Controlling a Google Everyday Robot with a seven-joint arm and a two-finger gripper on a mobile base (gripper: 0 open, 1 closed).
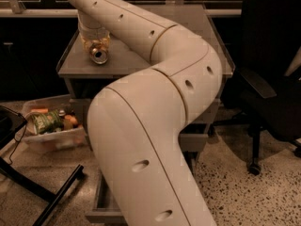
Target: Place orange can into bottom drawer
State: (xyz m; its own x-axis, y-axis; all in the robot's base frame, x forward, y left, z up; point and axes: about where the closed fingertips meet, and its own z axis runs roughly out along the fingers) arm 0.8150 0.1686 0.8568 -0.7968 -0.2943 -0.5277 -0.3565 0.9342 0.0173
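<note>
The orange can (99, 55) lies tilted with its silver end facing the camera, over the left part of the grey cabinet top (188, 27). My gripper (97, 45) reaches down from the top left, its fingers closed around the can's sides. The bottom drawer (100, 205) is pulled open near the floor. Only its left wall and front corner show; my own big white arm (155, 126) hides the rest.
A clear plastic bin (52, 134) with snack bags and fruit stands on the floor left of the cabinet. Black stand legs (51, 194) cross the floor at lower left. A black office chair (275, 93) stands to the right of the cabinet.
</note>
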